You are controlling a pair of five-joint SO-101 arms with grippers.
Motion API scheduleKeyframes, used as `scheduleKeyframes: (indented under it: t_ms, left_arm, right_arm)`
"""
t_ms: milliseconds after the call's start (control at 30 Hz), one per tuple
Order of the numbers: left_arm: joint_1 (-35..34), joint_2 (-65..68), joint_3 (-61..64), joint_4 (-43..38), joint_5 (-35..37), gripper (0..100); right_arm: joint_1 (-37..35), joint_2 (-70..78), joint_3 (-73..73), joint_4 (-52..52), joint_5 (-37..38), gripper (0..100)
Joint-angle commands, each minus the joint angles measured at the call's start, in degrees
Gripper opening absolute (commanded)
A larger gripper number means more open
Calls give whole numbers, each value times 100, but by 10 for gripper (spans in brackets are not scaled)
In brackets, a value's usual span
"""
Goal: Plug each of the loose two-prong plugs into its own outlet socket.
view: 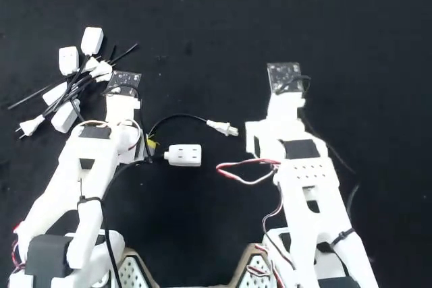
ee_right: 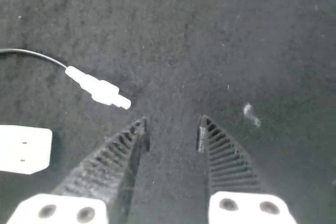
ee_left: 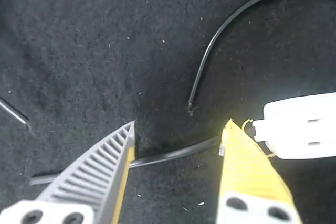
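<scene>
Just beside the released left hand (ee_left: 179,125), white outlet block (ee_left: 302,127); black cord (ee_left: 168,154) between its tips.

Both arms are built of white plastic shells with black motor blocks set between them. A black cable (view: 106,247) runs along the left arm (view: 88,166), and red and white wires (view: 243,170) loop off the right arm (view: 300,160). Each wrist is tipped by a small dark circuit board (view: 124,80). The left fingers (ee_left: 100,166) are ribbed, one grey with a yellow edge and one yellow. The right fingers (ee_right: 115,156) are ribbed dark grey. All four sit on white mounts with paired screw holes (ee_right: 65,211).
</scene>
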Motion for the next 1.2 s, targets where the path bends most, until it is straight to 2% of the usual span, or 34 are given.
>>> scheduleKeyframes:
  t_ms: [0, 200, 400, 500, 733, 867, 1067, 1133, 1167]
  left_arm:
    - [84, -185, -31, 26, 53, 263]
    - [84, -141, -22, -9, 35, 263]
    - [75, -141, -13, 18, 26, 263]
    - [75, -132, -13, 0, 18, 263]
    - [40, -132, -13, 18, 18, 263]
    - [75, -132, -13, 18, 18, 263]
    - [31, -132, -13, 18, 18, 263]
    - [31, -132, -13, 18, 18, 263]
    - [31, -132, -13, 18, 18, 263]
  right_arm:
    - [44, 101, -681, -185, 1046, 145]
    - [-651, 1578, -1253, -325, 1732, 148]
    - [-624, 3275, -2413, -167, 2347, 149]
    - [-730, 3415, -2624, 167, 2444, 153]
    - [-1037, 3064, -2580, 440, 2444, 266]
    - [-1275, 3125, -2527, 369, 2453, 265]
    - [-1451, 3820, -2396, -457, 2453, 263]
    - [-1327, 4057, -2484, -501, 2462, 219]
    - [-1275, 4154, -2527, -510, 2462, 164]
